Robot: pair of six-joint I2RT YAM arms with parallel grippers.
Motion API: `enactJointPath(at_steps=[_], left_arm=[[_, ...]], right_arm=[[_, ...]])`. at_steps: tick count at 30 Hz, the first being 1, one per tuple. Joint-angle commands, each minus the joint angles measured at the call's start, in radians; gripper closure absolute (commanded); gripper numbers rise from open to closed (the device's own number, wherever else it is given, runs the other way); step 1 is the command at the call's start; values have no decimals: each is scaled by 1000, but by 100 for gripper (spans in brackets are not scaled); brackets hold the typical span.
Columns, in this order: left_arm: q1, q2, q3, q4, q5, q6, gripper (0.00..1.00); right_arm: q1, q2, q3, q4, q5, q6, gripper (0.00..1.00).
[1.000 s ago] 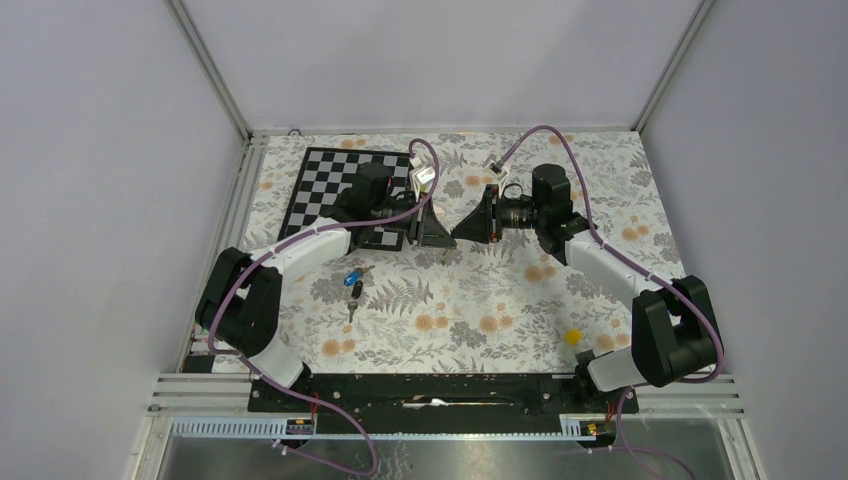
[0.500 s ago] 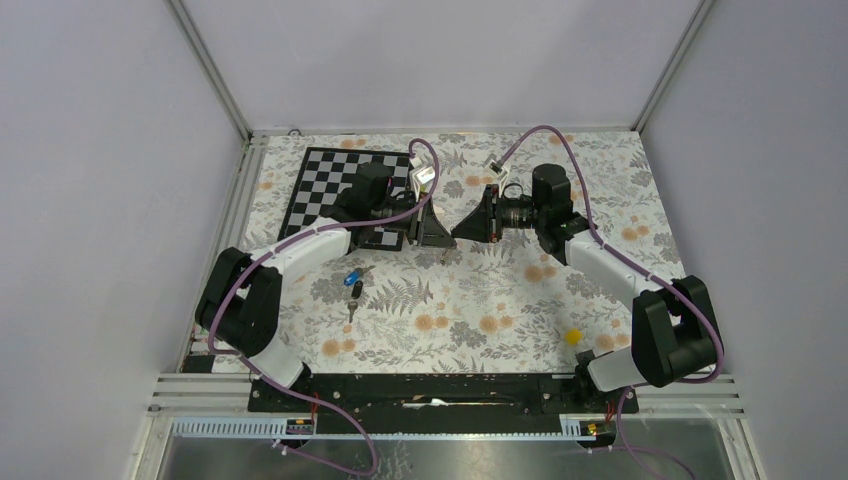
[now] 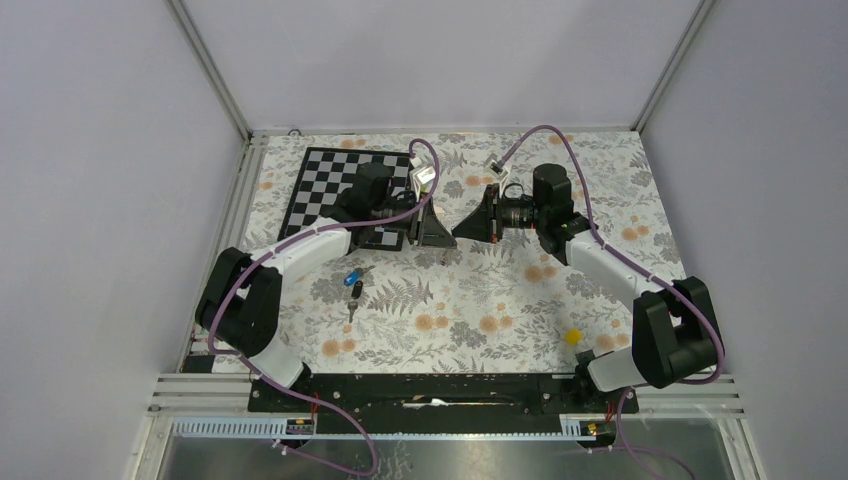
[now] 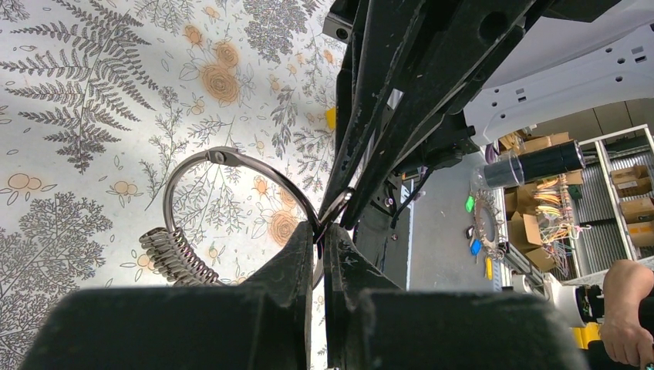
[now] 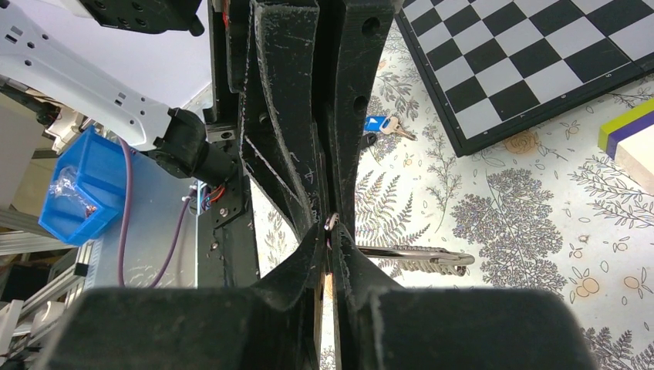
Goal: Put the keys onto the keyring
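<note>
The keyring point(image 4: 224, 156) is hanging in mid-air above the flowered worktop point(image 3: 480, 300), in the upper middle of the overhead view, where the two arms are meeting tip to tip. The left fingers point(image 4: 289, 262) are pressing tight together on its wire at the ring's right side. That is leaving the open loop and the fan of small metal pieces point(image 4: 173, 258) sticking out freely to the left in the left wrist view.

The right fingers point(image 5: 297, 270) are coming in from the opposite side and are drawn nearly together on the same stretch of wire. A small silvery bit is showing just above their tips, so they appear to be pinching the ring too. Gripping it from both sides this close together looks meant to steady the ring, or to work its wire apart so that a key can slide on. Whether a gap is opening is too small to tell.

The keys point(image 3: 353, 285) are lying on the worktop well apart from the ring, left of centre in the overhead view, the blue-headed one just above the black-headed one. Neither is on the ring yet, so threading is not yet begun.

The chessboard point(image 3: 330, 180) is sitting at the upper left and a yellow block point(image 3: 572, 337) at the lower right.
</note>
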Motion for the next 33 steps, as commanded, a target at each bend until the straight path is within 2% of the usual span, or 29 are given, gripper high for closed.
enactJointPath(at_steps=[1,7,12,19,27,33], left_arm=[[-6,-27,29,21,-20,35,100],[-15,-45,24,3,-42,69,100],[-19,-48,27,-4,-51,73,100],[-22,-41,33,-14,-54,79,100],[-23,-32,37,-18,-55,79,100],[-24,-34,37,-18,-55,79,100]], right_arm=[[-12,-42,54,-18,22,-19,100],[-14,-40,57,-34,38,-35,99],[-14,-38,70,-67,61,-57,88],[-14,-37,71,-73,61,-59,81],[-14,-44,68,-76,51,-62,80],[-14,-42,65,-74,56,-64,86]])
